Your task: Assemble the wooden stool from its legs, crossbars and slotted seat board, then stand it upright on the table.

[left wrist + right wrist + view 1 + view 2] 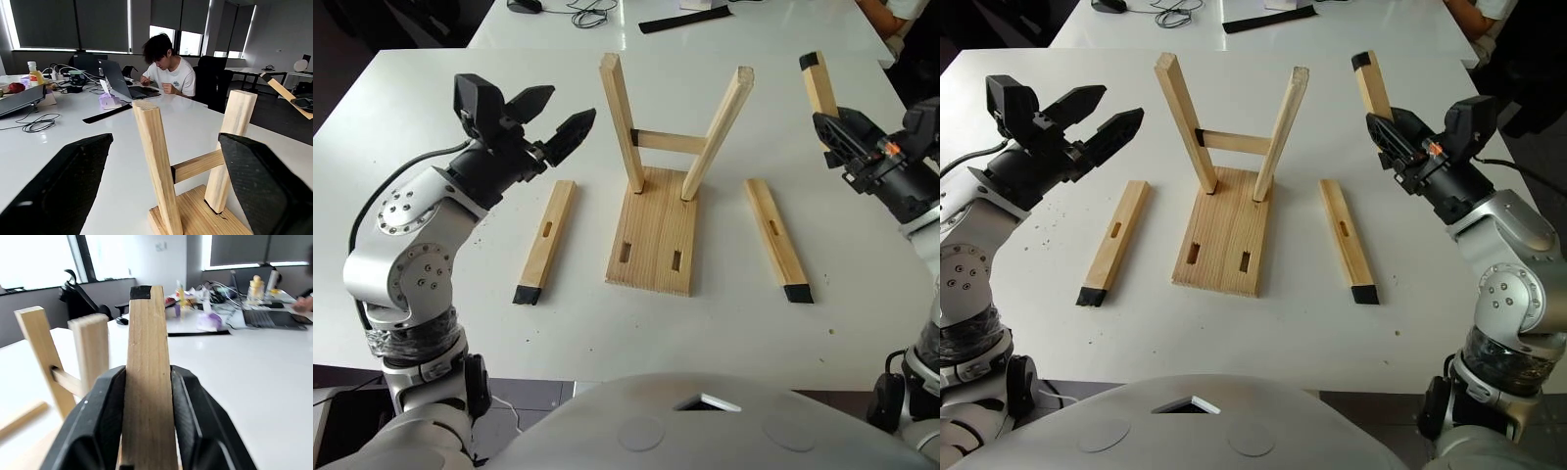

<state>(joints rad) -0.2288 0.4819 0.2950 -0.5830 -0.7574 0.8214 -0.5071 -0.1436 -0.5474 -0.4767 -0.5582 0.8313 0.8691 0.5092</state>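
Note:
The slotted seat board [649, 257] lies flat mid-table. Two legs [621, 122] [715, 132] stand in its far slots, leaning apart, with a crossbar [668, 142] between them. One loose black-tipped leg [545, 240] lies to the board's left, another [777, 238] to its right. My left gripper [570, 106] hovers open, left of the standing legs and above the left loose leg; its dark fingers [58, 191] frame those legs. My right gripper [837, 132] is at the right, shut on a black-tipped wooden piece [146, 382] that points up and away.
A black strap [685, 20], cables [592, 12] and a mouse [524, 5] lie on the adjoining table behind. The white table [431, 98] has bare room at the front and far left. Its front edge runs well below the loose legs.

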